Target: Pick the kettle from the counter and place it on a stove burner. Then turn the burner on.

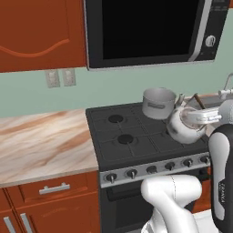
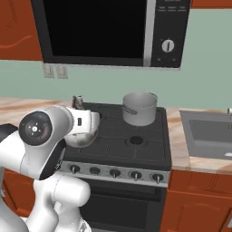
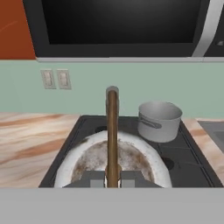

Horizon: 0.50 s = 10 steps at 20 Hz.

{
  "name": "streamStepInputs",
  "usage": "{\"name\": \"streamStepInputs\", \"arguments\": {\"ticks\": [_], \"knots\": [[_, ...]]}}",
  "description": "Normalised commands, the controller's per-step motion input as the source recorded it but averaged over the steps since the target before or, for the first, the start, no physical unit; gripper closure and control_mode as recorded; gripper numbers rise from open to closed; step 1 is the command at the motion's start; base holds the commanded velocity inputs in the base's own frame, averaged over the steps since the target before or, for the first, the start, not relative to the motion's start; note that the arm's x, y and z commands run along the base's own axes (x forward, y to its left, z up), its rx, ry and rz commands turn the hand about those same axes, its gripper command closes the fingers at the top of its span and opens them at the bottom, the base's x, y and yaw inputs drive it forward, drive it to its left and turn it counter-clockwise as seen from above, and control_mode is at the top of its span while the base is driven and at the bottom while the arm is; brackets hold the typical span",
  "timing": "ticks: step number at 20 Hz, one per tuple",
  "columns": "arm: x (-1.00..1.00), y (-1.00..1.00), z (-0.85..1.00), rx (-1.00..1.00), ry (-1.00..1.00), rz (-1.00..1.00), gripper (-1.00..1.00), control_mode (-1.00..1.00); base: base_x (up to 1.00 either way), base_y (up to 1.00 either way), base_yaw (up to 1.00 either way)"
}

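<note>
In the left base view, the bench (image 1: 41, 141) lies at 9 o'clock of the stove (image 1: 136, 136), a beige marble-look slab with brown-orange veins over red-brown cabinets. The stove is black, with grid grates, round burner caps and a row of knobs (image 1: 159, 168) along its front edge. The grey straight-sided pot (image 1: 158, 103) stands on the rear burner at 12 o'clock of the stove centre. The kettle (image 1: 184, 127) is at 3 o'clock of the stove centre, above the front right part of the grates; contact with the grate cannot be determined. It is squat, rounded and shiny silver-white, and its surface mirrors the surroundings. In the hand view, the kettle body (image 3: 113, 162) appears as a wide pale dome with a brownish reflective centre, and its thin handle (image 3: 112, 131) runs straight up the picture as a narrow brown bar. The end effector (image 3: 112, 179) is pressed together on this handle, one finger (image 3: 94, 179) on each side. The microwave (image 1: 150, 32) is mounted above the stove.
</note>
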Motion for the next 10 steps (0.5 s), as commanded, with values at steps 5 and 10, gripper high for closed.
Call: {"name": "streamStepInputs", "arguments": {"ticks": [5, 10], "knots": [[0.0, 0.0, 0.0, 0.0, 0.0, 0.0, 1.0, 1.0, 0.01, 0.49, 0.0], [0.0, 0.0, 0.0, 0.0, 0.0, 0.0, 1.0, 1.0, 0.06, 0.16, 0.0]]}}
